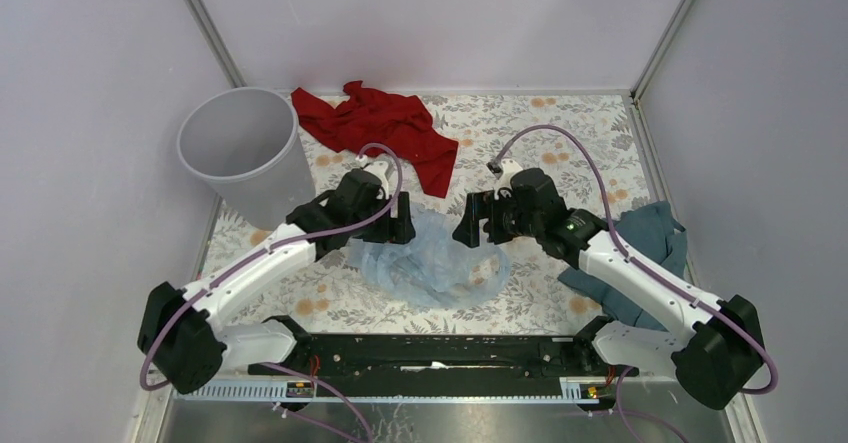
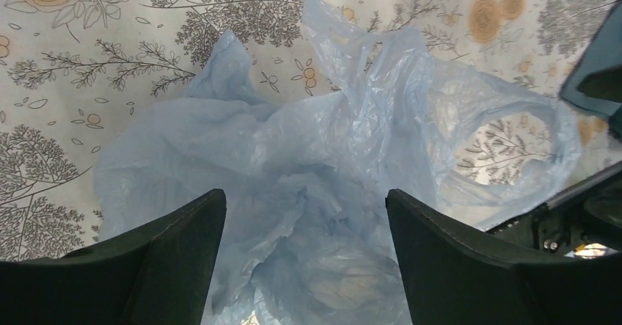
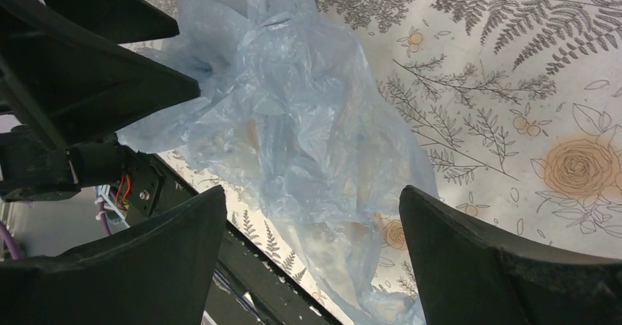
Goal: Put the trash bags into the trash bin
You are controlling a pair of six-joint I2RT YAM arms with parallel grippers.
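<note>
Lying crumpled on the floral bench (image 1: pixel 560 143), the bag (image 1: pixel 435 258) sits at centre of the top view, just above the arm bases. It is pale blue, translucent and glossy, with the print showing through.

Bin (image 1: pixel 265 188): upper left of the top view, upright, mouth open, well apart from the bag. The bag is not in it.

Left end effector (image 1: pixel 405 218): at the bag's upper left edge. In the left wrist view the left end effector (image 2: pixel 304 196) is spread wide, with the bag (image 2: pixel 308 134) bunched between and beyond both fingers. Nothing is clamped. Whether the fingers touch the film cannot be told.

Right end effector (image 1: pixel 468 225): at the bag's upper right edge, facing the left one across a small gap. In the right wrist view the right end effector (image 3: pixel 315 191) is also spread wide, with the bag (image 3: pixel 293 105) running between the fingers. No grip is seen. The left end effector (image 3: pixel 110 68) shows at the upper left of that frame, at the bag's edge.

Red cloth (image 1: pixel 385 123): upper centre, beside the bin. Teal cloth (image 1: pixel 655 233): right side, partly under the right arm.
</note>
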